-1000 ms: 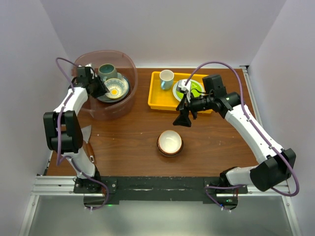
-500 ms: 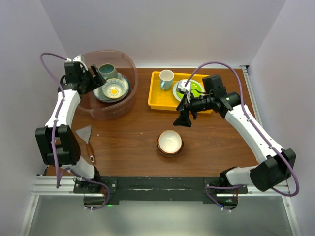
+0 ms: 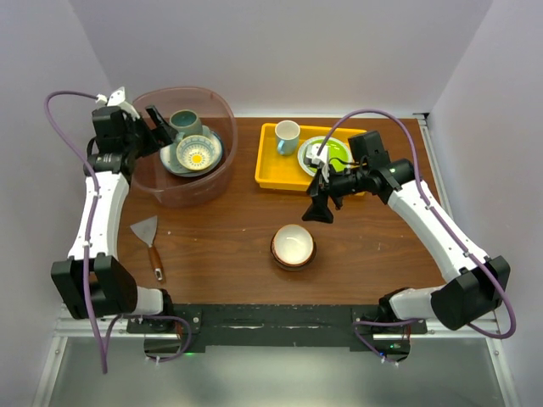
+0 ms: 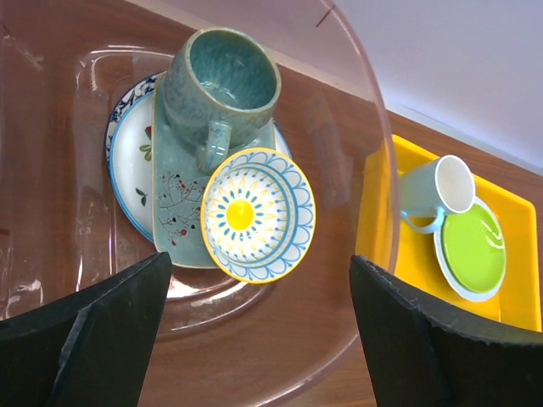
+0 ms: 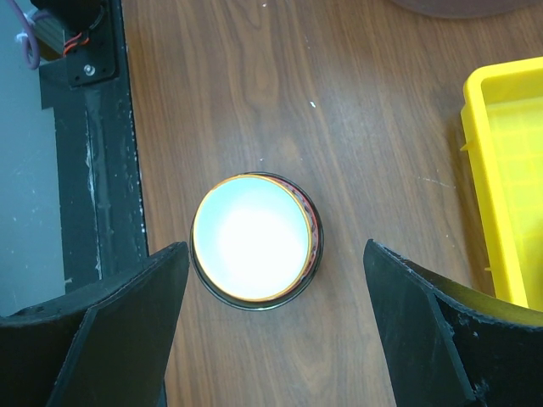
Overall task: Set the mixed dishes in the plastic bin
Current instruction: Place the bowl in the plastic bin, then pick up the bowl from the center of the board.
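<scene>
The plastic bin (image 3: 170,192) stands at the table's back left. In it lie a blue floral plate (image 4: 127,165), a pale green tray (image 4: 174,216), a teal mug (image 4: 222,89) and a yellow-and-blue patterned bowl (image 4: 257,214). My left gripper (image 3: 159,127) hangs open over the bin's left rim, with nothing between its fingers (image 4: 102,339). A white bowl with a dark striped outside (image 3: 293,246) sits on the table in the middle front. My right gripper (image 3: 321,208) hovers open above and just behind it; in the right wrist view the bowl (image 5: 250,237) lies between the fingers, untouched.
A yellow tray (image 3: 270,174) at the back right holds a small white cup (image 3: 287,136) and a lime-green plate (image 3: 329,154). A scraper with a wooden handle (image 3: 146,233) lies on the table near the left arm.
The left gripper opened and drew back up and to the left, out of the bin. The right gripper shifted slightly down towards the white bowl.
</scene>
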Motion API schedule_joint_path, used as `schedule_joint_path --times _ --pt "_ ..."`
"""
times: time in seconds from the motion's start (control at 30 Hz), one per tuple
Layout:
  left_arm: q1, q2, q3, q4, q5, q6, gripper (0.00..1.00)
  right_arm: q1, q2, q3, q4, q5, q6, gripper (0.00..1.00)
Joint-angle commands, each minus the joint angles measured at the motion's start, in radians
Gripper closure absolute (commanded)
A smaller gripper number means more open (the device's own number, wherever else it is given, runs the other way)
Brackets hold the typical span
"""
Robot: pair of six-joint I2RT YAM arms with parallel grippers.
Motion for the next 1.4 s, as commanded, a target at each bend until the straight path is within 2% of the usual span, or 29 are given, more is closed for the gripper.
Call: schedule_joint_path --times 0.0,0.4,0.6,0.93,1.37 --pt "0.009 -0.08 -0.028 0.026 0.027 0.024 0.08 -0.006 -0.021 0.047 -0.044 -0.013 -0.068 0.12" --pt "0.01 -0.26 -0.071 0.002 0.008 0.048 0.0 -0.005 -0.016 0.052 -0.118 -0.071 -0.188 0.12" --pt "0.01 -0.33 -0.092 -0.004 0.025 0.027 0.0 -0.003 -0.018 0.05 -0.147 -0.108 -0.243 0.12" --pt "0.01 -0.395 -0.121 0.0 0.123 -0.013 0.0 0.017 -0.023 0.026 -0.187 -0.126 -0.318 0.11" --pt "0.001 -0.45 -0.192 0.018 0.241 -0.058 0.0 0.086 -0.038 -0.02 -0.201 -0.051 -0.397 0.11"
